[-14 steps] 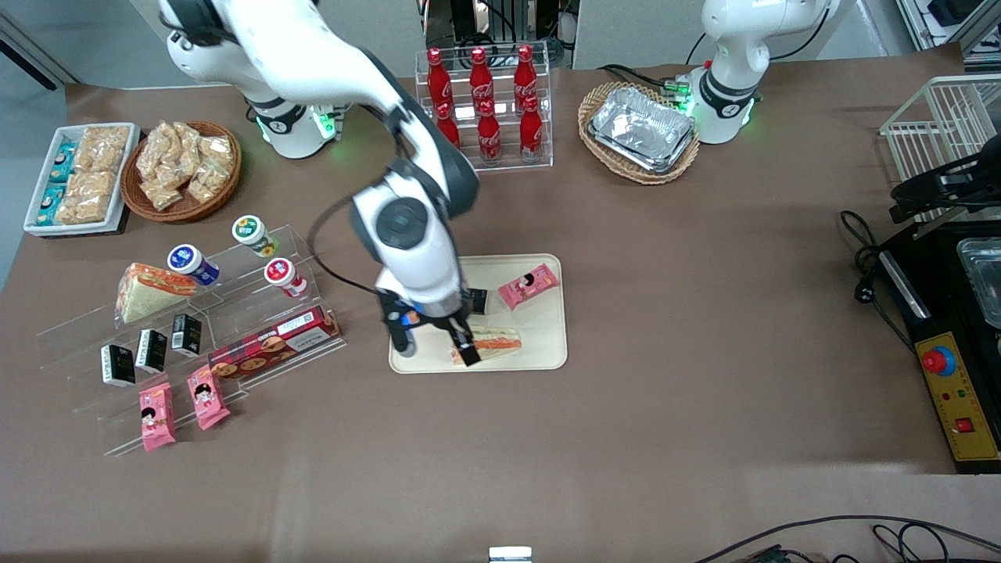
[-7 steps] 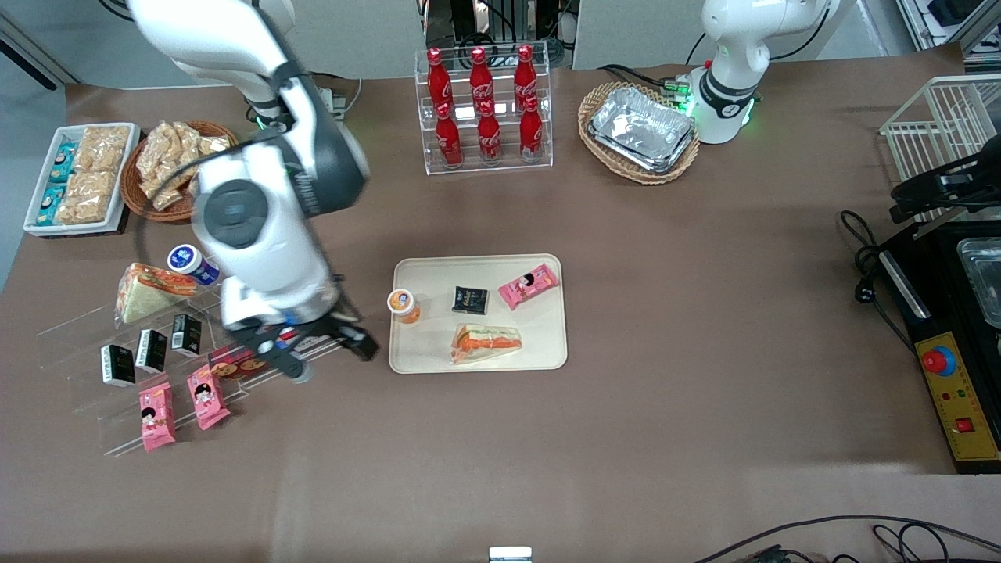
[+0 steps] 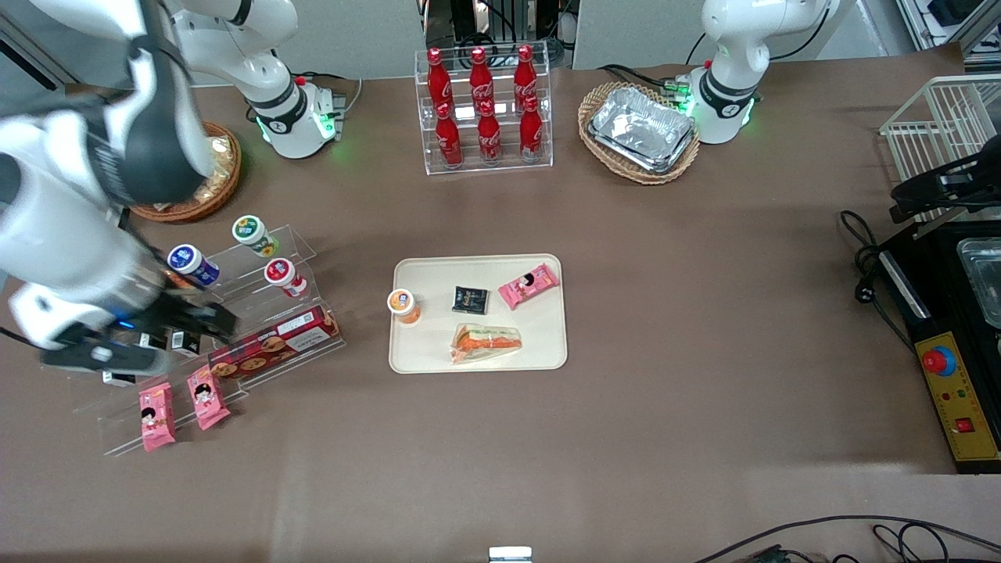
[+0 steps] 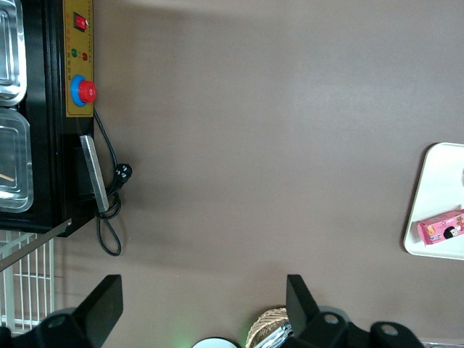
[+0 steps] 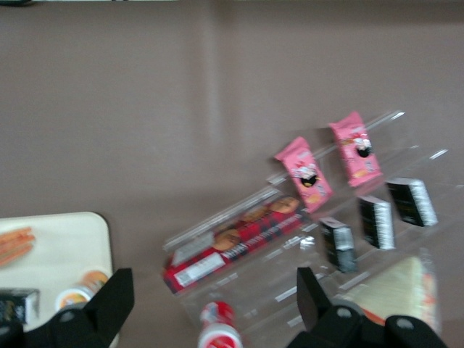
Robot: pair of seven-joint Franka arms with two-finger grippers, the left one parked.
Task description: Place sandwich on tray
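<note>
The sandwich (image 3: 485,342), a wrapped wedge with orange and green filling, lies on the cream tray (image 3: 539,340) at its edge nearest the front camera. Its orange edge (image 5: 14,243) and the tray's corner (image 5: 69,239) also show in the right wrist view. My right gripper (image 3: 152,340) is open and empty, high above the clear acrylic shelf (image 3: 235,367) toward the working arm's end of the table, well apart from the tray. In the wrist view the gripper (image 5: 214,304) hangs over a red-capped bottle (image 5: 217,330). A second sandwich (image 5: 395,286) lies on that shelf.
On the tray are an orange-lidded cup (image 3: 403,305), a black packet (image 3: 470,299) and a pink packet (image 3: 529,285). The shelf holds a red biscuit box (image 3: 274,340), pink packets (image 3: 156,407) and capped bottles (image 3: 252,233). A cola rack (image 3: 485,109) and a basket of foil trays (image 3: 640,129) stand farther back.
My gripper let go of the sandwich on the tray, rose and swung away toward the working arm's end, and now hangs over the acrylic shelf. The sandwich stays on the tray.
</note>
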